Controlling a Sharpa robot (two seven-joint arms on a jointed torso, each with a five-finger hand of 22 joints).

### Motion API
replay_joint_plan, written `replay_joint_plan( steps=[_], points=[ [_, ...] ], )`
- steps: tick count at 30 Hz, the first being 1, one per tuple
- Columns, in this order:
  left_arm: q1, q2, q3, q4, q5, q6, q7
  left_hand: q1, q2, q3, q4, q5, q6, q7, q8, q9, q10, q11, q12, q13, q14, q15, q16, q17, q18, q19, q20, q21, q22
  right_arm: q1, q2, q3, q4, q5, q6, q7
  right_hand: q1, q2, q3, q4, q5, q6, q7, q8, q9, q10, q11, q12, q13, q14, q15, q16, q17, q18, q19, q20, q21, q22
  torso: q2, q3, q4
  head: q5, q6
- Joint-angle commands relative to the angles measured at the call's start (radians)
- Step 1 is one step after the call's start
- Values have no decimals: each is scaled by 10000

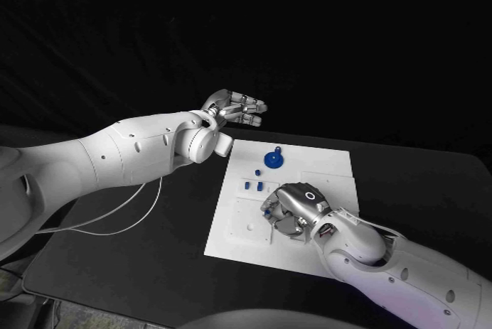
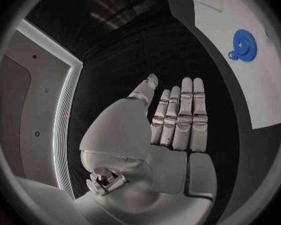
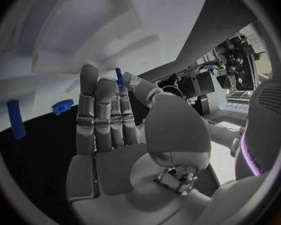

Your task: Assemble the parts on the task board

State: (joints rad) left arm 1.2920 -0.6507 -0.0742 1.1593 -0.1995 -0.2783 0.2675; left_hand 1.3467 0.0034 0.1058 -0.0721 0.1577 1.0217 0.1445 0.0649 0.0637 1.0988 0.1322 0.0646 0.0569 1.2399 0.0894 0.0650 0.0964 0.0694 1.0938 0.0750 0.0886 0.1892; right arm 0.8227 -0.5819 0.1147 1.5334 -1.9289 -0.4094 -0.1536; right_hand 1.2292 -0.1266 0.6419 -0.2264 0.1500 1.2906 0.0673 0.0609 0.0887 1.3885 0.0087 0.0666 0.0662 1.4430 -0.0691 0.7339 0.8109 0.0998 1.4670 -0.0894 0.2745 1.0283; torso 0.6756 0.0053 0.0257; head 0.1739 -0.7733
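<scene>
A: What's on the white board (image 1: 328, 165)?

B: One flat toothed blue gear (image 1: 273, 159) near its far edge, a few small blue pegs (image 1: 260, 185) mid-board. Matte black worktop (image 1: 134, 265).

A: Hands?

B: Right hand (image 1: 292, 209) pinches a thin blue peg (image 3: 118, 77) over the board. Left hand (image 1: 236, 109) is flat, fingers straight, holding nothing, beyond the board.

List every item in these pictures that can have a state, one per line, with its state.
Left hand: open, fingers straight, raised off the task board.
Right hand: over the task board, pinching a small blue peg.
Task board: flat on the table.
Blue gear: on the board, untouched.
Small blue parts: on the board, not held.
</scene>
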Motion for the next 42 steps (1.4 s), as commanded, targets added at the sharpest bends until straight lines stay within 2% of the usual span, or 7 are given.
replay_joint_plan(
  steps=[1, 5, 9, 25, 32, 38, 42],
  points=[
    [4, 15, 8, 22, 7, 101, 77, 18, 98, -6, 63, -28, -49, 10, -15, 4, -86, -1, -11, 13, -10, 48, -21, 13, -109, 10, 19, 42, -11, -33, -65, -53, 7, -106, -714, 471, 135, -2, 76, 49, -53, 76, 11, 33, -11, 58, 9, 16, 8, 54, -42, 73, 16, 114, 348, -70, 56, 19, 1, -3, 11, 32, -15],
    [4, 27, 8, 21, 6, 103, 75, 18, 98, -6, 63, -28, -49, 10, -15, 4, -86, -1, -11, 13, -10, 48, -21, 13, -109, 10, 19, 42, -11, -44, -170, -165, -26, -108, -1075, 700, 143, -16, 87, 70, -94, 89, 8, 35, -15, 68, 4, 18, 9, 63, -44, 82, 18, 115, 354, -69, 71, 25, -2, -17, 16, 56, -29],
    [4, 29, 8, 16, 2, 94, 75, 15, 106, -17, 84, -34, -58, 12, -14, 5, -104, 5, -13, 12, -17, 53, -21, 17, -106, 16, 23, 70, -102, -48, -228, -216, -57, -116, -1306, 822, 186, -44, 88, 119, -163, 103, 7, 34, -27, 77, 0, 15, 8, 67, -46, 99, 18, 115, 353, -71, 95, 29, 1, -8, 0, 112, -35],
    [4, 26, 8, 24, -98, 109, 77, 11, 113, -19, 98, -31, -62, 14, -14, 5, -101, 4, -10, 13, -19, 54, -22, 17, -106, 17, 23, 73, -112, -52, -185, -247, -52, -115, -1806, 939, 232, -75, 140, 178, -243, 126, 0, 35, -42, 91, -3, 12, 7, 64, -49, 135, 17, 120, 355, -76, 158, 47, 2, -3, 9, 181, -55],
    [4, 36, 8, 22, -100, 126, 63, 6, 118, -30, 128, -39, -66, 13, -13, 5, -106, 6, -10, 13, -24, 56, -22, 19, -106, 17, 27, 79, -142, -53, -148, -251, -102, -116, -1526, 906, 242, -86, 141, 206, -268, 128, 2, 34, -47, 91, -4, 9, 7, 64, -49, 150, 13, 118, 349, -73, 180, 56, 2, -19, 9, 194, -80],
    [4, 35, 8, 35, -101, 125, 66, 6, 118, -30, 128, -39, -66, 13, -13, 5, -106, 6, -10, 13, -24, 56, -22, 19, -106, 17, 27, 79, -142, -55, -98, -296, -180, -167, -1192, 808, 256, -79, 118, 211, -253, 119, 4, 33, -50, 82, -1, 7, 6, 60, -47, 152, 6, 117, 347, -73, 196, 67, 3, -7, 7, 224, -116],
    [4, 28, 8, 68, -101, 122, 73, 6, 118, -30, 128, -39, -66, 13, -13, 5, -106, 6, -10, 13, -24, 56, -22, 19, -106, 17, 27, 79, -142, -57, -61, -318, -210, -206, -1052, 724, 260, -71, 107, 213, -270, 114, 5, 33, -51, 79, -1, 8, 6, 57, -46, 151, 1, 117, 346, -72, 204, 75, 5, -16, 10, 232, -124]
  ],
)
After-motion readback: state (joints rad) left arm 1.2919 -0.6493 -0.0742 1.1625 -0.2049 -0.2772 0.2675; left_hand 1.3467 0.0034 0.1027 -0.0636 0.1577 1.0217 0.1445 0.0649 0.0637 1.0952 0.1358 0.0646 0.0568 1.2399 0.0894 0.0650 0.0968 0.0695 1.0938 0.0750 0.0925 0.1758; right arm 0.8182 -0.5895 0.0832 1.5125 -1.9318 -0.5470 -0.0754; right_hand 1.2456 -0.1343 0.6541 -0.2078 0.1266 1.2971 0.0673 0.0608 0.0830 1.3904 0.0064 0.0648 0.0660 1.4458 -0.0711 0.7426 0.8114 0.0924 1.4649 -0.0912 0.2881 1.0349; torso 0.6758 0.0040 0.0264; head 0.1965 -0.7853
